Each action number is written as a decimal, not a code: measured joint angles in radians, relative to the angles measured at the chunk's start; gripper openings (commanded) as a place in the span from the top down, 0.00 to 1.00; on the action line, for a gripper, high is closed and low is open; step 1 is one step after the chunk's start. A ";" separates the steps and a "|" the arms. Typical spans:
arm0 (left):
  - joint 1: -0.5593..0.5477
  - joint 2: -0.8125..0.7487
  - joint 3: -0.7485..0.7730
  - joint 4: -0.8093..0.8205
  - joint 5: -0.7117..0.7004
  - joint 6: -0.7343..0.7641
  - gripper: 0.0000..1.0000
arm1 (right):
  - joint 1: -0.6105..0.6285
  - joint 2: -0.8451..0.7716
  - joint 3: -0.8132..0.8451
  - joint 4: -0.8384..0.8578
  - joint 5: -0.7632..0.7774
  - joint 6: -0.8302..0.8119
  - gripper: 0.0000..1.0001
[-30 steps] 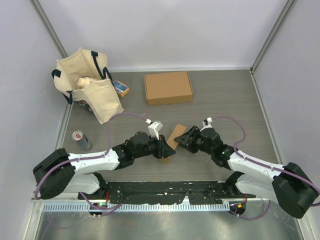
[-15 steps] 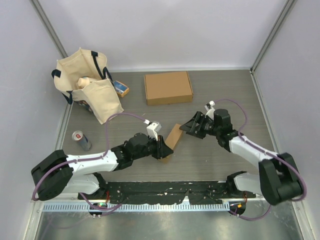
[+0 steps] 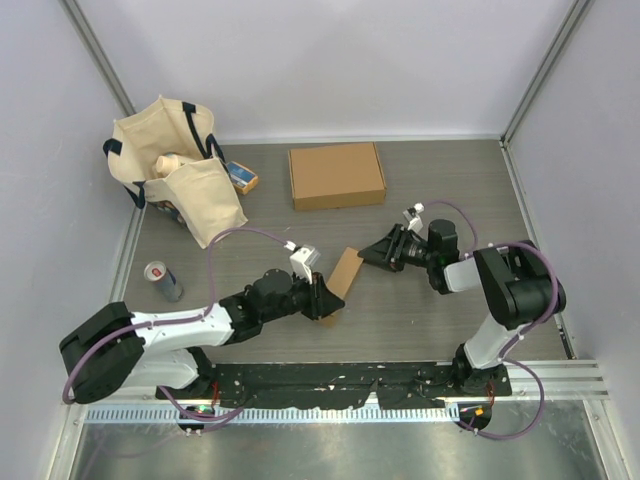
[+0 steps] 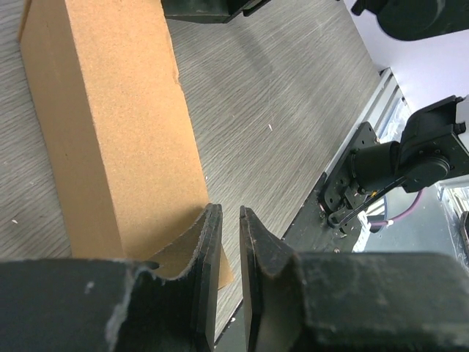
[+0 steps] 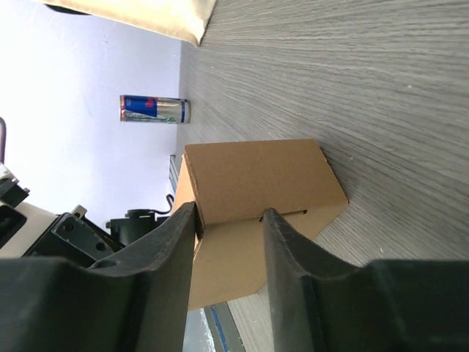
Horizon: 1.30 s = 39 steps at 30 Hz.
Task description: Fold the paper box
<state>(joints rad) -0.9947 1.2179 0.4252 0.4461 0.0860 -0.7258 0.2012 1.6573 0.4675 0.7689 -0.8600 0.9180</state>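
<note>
The small brown paper box [image 3: 345, 272] lies tilted mid-table between both arms. In the left wrist view its long side [image 4: 117, 125] runs away from me, and a curled end flap [image 4: 183, 253] rests against the outside of one finger. My left gripper [image 3: 328, 300] [image 4: 227, 211] sits at the box's near end, jaws close together with a narrow empty gap. My right gripper [image 3: 368, 257] [image 5: 231, 213] is open at the box's far end. Between its fingers shows the box [image 5: 256, 176] and its slotted end flap [image 5: 234, 268]. Whether they touch it is unclear.
A larger flat cardboard box [image 3: 336, 175] lies at the back centre. A cream tote bag [image 3: 175, 175] with a small blue packet [image 3: 241, 178] beside it stands back left. A drink can [image 3: 160, 280] [image 5: 155, 110] sits left. Black mounting rail [image 3: 330, 385] along the near edge.
The right arm has folded back to the right and its gripper has moved up-table, off the box's side to its far end. The box and left gripper shifted slightly left.
</note>
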 measured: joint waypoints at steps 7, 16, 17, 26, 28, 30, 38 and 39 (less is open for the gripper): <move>-0.002 -0.007 0.000 -0.019 0.005 0.017 0.71 | -0.006 0.138 -0.076 0.392 -0.045 0.166 0.87; -0.006 0.238 0.076 -0.138 0.065 0.048 0.51 | -0.015 -0.003 -0.027 -0.158 0.169 0.025 0.50; -0.006 0.249 0.080 -0.158 0.070 0.048 0.42 | -0.016 -0.062 0.019 -0.309 0.229 -0.040 0.46; 0.012 -0.066 0.284 -0.433 0.068 0.064 0.16 | 0.047 -0.375 0.213 -0.789 0.434 -0.388 0.27; 0.037 -0.103 0.352 -0.554 -0.006 0.039 0.04 | 0.095 -0.307 0.235 -0.802 0.422 -0.444 0.26; 0.072 -0.129 0.379 -0.673 -0.100 -0.034 0.04 | 0.119 -0.224 0.268 -0.808 0.402 -0.487 0.26; 0.274 -0.153 0.188 -0.839 -0.173 -0.333 0.08 | 0.113 -0.004 0.400 -0.777 0.311 -0.566 0.28; 0.297 -0.139 0.167 -0.824 -0.164 -0.359 0.08 | 0.114 0.000 0.400 -0.774 0.299 -0.566 0.28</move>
<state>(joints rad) -0.6979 1.0786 0.5919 -0.3782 -0.0784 -1.0843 0.3153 1.6577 0.8677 -0.0051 -0.5610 0.3519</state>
